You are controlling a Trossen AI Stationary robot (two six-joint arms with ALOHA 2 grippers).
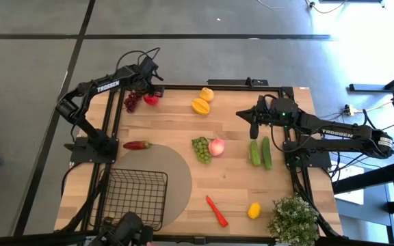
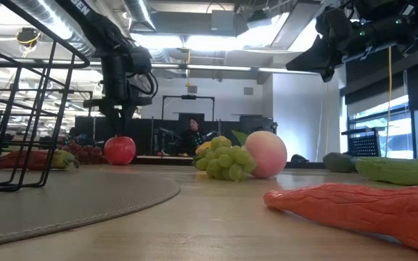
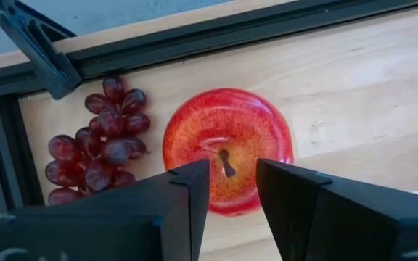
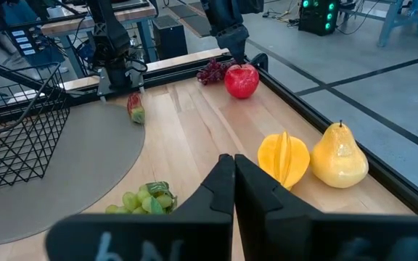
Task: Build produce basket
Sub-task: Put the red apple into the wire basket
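- One basket (image 1: pixel 137 197), black wire mesh, lower left of the high view, sitting on the round tan mat (image 1: pixel 176 179). Nothing in it as far as I can see.
- Left gripper (image 1: pixel 150 87) is up at the upper left, hovering right over the one red apple (image 1: pixel 152 100). Its fingers (image 3: pixel 187 199) are spread a bit with the apple's stem between them, not gripping.
- One purple grape bunch (image 1: pixel 132 102) just beside that apple.
- Two yellow fruits near the top middle: a pear (image 1: pixel 207 94) and a ribbed one (image 1: pixel 200 106).
- One green grape bunch (image 1: pixel 202 149) touching one pink peach (image 1: pixel 216 147), mid frame.
- Two cucumbers (image 1: pixel 260 152) side by side, right of centre.
- One red chili (image 1: pixel 137 145), one orange-red carrot-looking piece (image 1: pixel 216 210), one lemon (image 1: pixel 254 210).
- Right gripper (image 1: pixel 254 130) hangs above the cucumbers, fingers pressed together, holding nothing.
- One potted plant (image 1: pixel 293 219), lower right.
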